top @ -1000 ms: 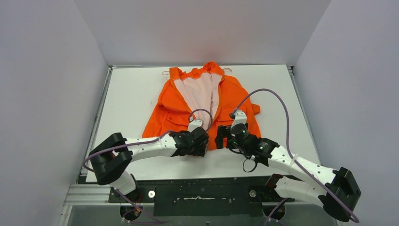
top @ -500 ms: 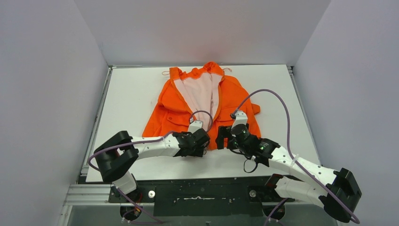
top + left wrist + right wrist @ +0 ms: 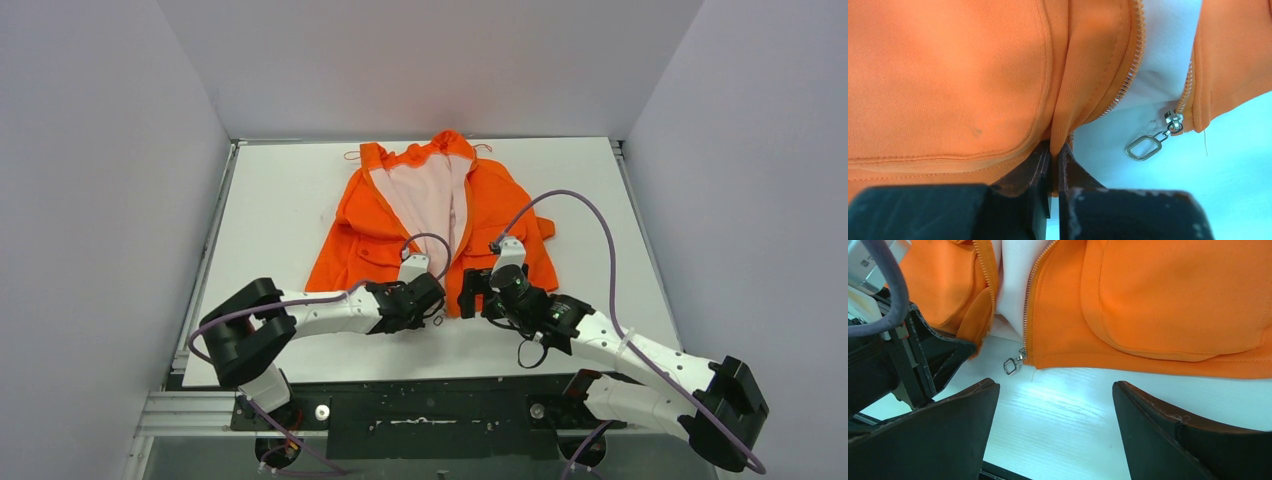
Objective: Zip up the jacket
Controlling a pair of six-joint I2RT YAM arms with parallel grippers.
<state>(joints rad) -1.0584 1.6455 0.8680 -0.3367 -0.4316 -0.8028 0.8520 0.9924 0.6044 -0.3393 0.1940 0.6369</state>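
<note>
The orange jacket (image 3: 500, 215) lies open on the white table, its pale lining (image 3: 430, 195) showing between the front panels. My left gripper (image 3: 436, 300) is at the hem. In the left wrist view it (image 3: 1054, 152) is shut on a fold of the left panel's bottom edge (image 3: 1063, 115), beside the zipper teeth. The metal zipper pull (image 3: 1143, 147) hangs from the slider (image 3: 1174, 121) at the bottom of the other panel, apart from my fingers. My right gripper (image 3: 1053, 390) stands open over bare table just below the hem, and the pull (image 3: 1010, 365) lies off its left finger (image 3: 963, 415).
Grey walls close in the table (image 3: 280, 200) on three sides. A purple cable (image 3: 590, 215) arcs above the right arm. The left gripper's body (image 3: 923, 360) sits close on the right gripper's left side. The table's near edge (image 3: 400, 372) runs just behind both grippers.
My left gripper has gone from open to shut on the jacket's bottom edge and moved slightly down. The right gripper has stayed open in place.
</note>
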